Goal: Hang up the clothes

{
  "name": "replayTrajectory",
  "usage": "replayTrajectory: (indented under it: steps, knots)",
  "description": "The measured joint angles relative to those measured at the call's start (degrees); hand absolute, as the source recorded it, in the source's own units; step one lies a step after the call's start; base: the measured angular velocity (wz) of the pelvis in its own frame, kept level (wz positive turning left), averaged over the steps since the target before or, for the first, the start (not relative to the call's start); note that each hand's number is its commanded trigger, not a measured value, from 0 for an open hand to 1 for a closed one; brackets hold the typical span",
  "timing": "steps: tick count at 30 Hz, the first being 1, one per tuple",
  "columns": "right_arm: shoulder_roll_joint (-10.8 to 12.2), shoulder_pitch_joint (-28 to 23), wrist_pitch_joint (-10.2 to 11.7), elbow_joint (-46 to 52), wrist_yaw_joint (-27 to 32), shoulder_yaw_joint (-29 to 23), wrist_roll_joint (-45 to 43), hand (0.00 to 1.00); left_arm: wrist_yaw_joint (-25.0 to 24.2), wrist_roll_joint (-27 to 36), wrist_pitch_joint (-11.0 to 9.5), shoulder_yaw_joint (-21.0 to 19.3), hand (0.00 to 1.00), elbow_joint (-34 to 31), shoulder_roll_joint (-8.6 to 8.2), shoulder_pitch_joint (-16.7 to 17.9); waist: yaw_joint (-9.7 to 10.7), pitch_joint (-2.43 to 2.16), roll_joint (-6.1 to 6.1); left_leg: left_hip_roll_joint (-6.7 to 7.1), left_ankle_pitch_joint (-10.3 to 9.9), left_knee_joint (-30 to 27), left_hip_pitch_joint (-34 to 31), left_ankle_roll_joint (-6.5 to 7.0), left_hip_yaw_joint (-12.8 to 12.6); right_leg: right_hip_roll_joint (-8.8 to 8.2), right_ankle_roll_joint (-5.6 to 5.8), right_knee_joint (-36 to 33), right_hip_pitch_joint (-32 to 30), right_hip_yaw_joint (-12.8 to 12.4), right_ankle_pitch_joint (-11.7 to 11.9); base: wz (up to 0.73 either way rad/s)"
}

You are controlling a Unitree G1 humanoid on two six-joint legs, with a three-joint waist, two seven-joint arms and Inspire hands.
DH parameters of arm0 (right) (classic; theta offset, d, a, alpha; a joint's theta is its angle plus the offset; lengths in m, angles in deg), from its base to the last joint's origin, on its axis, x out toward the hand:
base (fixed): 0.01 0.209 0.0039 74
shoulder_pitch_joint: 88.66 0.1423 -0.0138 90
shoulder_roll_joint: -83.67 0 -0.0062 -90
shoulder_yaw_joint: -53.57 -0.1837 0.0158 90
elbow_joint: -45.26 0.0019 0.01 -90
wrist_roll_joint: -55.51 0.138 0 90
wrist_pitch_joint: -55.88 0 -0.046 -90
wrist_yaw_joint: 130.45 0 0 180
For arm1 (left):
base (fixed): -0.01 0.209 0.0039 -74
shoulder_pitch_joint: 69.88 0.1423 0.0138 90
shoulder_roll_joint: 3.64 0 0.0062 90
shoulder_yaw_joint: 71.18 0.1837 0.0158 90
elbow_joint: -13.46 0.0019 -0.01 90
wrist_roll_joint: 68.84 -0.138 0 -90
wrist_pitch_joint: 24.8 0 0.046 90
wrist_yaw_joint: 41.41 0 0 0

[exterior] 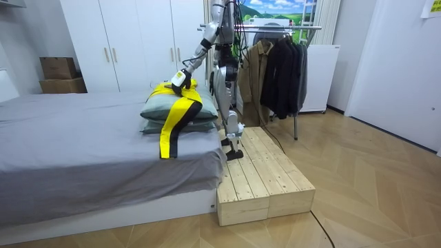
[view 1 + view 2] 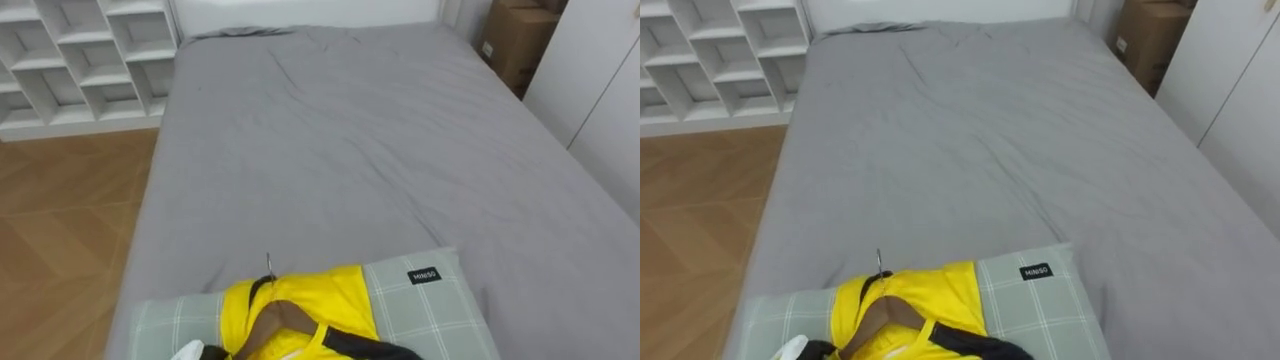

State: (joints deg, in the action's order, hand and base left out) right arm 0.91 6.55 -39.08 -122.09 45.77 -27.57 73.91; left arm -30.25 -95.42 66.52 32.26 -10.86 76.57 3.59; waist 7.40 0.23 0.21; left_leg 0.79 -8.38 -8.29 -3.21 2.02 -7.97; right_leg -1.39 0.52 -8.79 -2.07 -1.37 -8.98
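While the yellow garment (image 2: 300, 295) lies on the pillows (image 2: 420, 300) at the near end of the bed (image 2: 350, 140), the step in hand looks like the pick-up: getting hold of the garment by its hanger (image 2: 272, 325) before taking it to the rack (image 1: 289, 27). The wooden hanger sits inside the neck, and its metal hook (image 2: 268, 263) sticks out toward the middle of the bed. The left hand (image 1: 180, 78) rests on top of the garment in the room view. Its fingers are about half open and closing, but I cannot tell whether they have hold of anything.

To do this well, the fingers should close round the hanger just under the hook, not on loose cloth alone, so that the garment keeps its seat when lifted. A long part of the garment trails down the front of the pillows, so the lift should go high enough to clear them without snagging.

The robot stands on a wooden platform (image 1: 265, 176) right against the bed's side, with the rack and its dark coats (image 1: 279, 65) just behind it. It will likely have to turn on that narrow platform, and the coats crowd the rail, leaving little free room. A white shelf (image 2: 80, 60) and cardboard boxes (image 2: 515, 40) stand beyond the bed, well apart from the work.
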Motion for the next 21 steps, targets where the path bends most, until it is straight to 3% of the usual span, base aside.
replayTrajectory:
  steps: [4, 21]
  knots:
    - [0.1, -0.3, 0.1, -0.1, 0.1, 0.0, 1.9, 0.0, -0.1, 0.0, 0.1, 0.0, 1.0, 0.8, -1.1, 1.1, 0.0, 0.06, -0.06, 0.0, 0.0, 0.0, -0.2, 0.0, 0.0, -0.02, -0.01, 0.0, -0.2, 0.2, 0.0, 0.0]
    - [0.3, -0.2, 0.7, -0.1, 0.0, 0.0, 2.0, 0.0, -0.6, 0.0, -0.1, -0.3, 1.0, 1.6, -1.31, 1.3, 0.0, 0.48, 0.09, -0.04, 0.0, 0.0, -0.2, -0.01, 0.0, 0.03, -0.01, -0.1, -0.3, 0.2, 0.0, 0.0]
